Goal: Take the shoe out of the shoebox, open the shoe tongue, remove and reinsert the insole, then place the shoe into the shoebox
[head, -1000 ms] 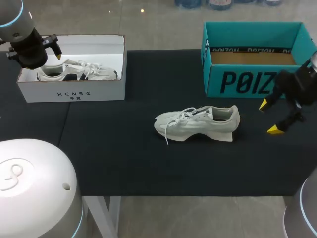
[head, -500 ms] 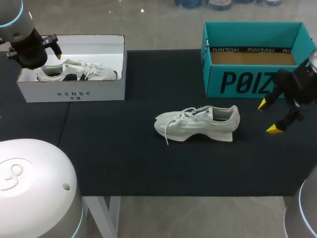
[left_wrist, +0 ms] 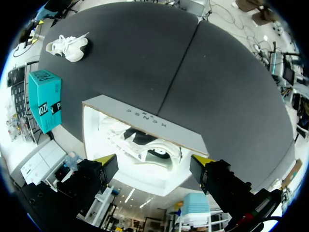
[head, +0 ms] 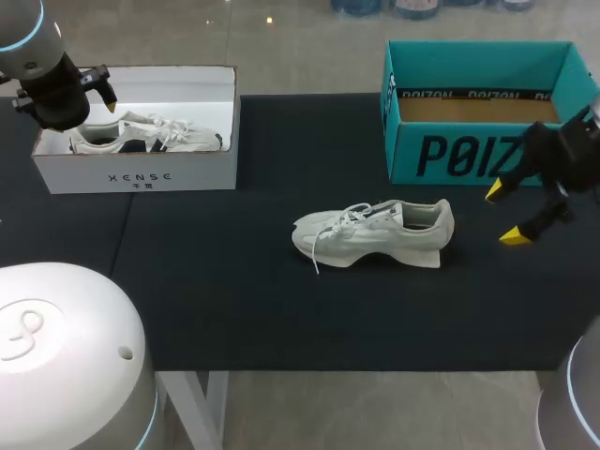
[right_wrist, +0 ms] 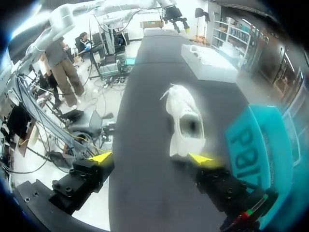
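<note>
A white shoe (head: 375, 232) (right_wrist: 186, 123) lies on its sole in the middle of the black table, toe to the left; it also shows ahead of my right gripper. A teal shoebox (head: 478, 108) stands open at the back right, beside my right gripper in its wrist view (right_wrist: 258, 145). My right gripper (head: 504, 214) is open, to the right of the shoe's heel and in front of the teal box. My left gripper (left_wrist: 154, 158) is open above a white shoebox (head: 141, 167) at the back left that holds another white shoe (left_wrist: 145, 145).
The black table (head: 234, 281) has a seam down its left part. The white shoebox (left_wrist: 145, 118) with its shoe (head: 145, 136) stands at the back left corner. Bare mat lies in front of the middle shoe up to the near edge.
My right gripper has risen slightly and shifted a little toward the teal box. The left arm and the shoe have not moved.
</note>
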Motion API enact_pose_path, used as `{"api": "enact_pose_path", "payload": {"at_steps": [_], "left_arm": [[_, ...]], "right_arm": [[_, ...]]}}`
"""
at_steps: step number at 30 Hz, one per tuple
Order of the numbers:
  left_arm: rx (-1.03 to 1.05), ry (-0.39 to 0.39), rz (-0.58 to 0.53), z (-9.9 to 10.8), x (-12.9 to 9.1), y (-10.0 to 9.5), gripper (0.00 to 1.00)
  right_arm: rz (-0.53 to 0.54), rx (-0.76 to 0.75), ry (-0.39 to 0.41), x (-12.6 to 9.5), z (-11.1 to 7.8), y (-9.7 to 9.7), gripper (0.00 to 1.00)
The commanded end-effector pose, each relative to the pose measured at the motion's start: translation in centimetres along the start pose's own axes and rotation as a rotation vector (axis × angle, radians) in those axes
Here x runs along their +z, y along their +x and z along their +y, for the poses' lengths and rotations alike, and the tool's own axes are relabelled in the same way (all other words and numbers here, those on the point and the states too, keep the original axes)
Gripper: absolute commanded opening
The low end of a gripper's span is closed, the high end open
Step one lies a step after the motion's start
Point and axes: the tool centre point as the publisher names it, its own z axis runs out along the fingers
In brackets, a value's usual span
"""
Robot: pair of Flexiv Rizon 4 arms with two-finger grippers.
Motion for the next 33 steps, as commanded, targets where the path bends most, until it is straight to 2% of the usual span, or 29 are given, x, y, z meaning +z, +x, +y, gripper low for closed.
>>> {"api": "enact_pose_path", "payload": {"at_steps": [1, 2, 7, 11, 15, 26, 33], "left_arm": [[0.001, 0.0, 0.0, 0.0, 0.0, 0.0, 1.0], [0.001, 0.0, 0.0, 0.0, 0.0, 0.0, 1.0], [0.001, 0.0, 0.0, 0.0, 0.0, 0.0, 1.0], [0.001, 0.0, 0.0, 0.0, 0.0, 0.0, 1.0], [0.001, 0.0, 0.0, 0.0, 0.0, 0.0, 1.0], [0.001, 0.0, 0.0, 0.0, 0.0, 0.0, 1.0], [0.001, 0.0, 0.0, 0.0, 0.0, 0.0, 1.0]], "right_arm": [[-0.018, -0.011, -0.167, -0.7, -3.3, -1.2, 1.0], [-0.031, -0.009, -0.173, -0.8, -3.6, -1.3, 1.0], [-0.036, -0.009, -0.344, -0.7, -6.8, -2.5, 1.0], [-0.047, -0.029, -0.41, -0.4, -8.3, -3.1, 1.0], [-0.059, -0.034, -0.42, 0.2, -9.4, -3.8, 1.0], [-0.105, -0.067, -0.4, 2.3, -10.4, -5.2, 1.0], [-0.122, -0.035, -0.4, 3.6, -12.3, -7.4, 1.0]]}}
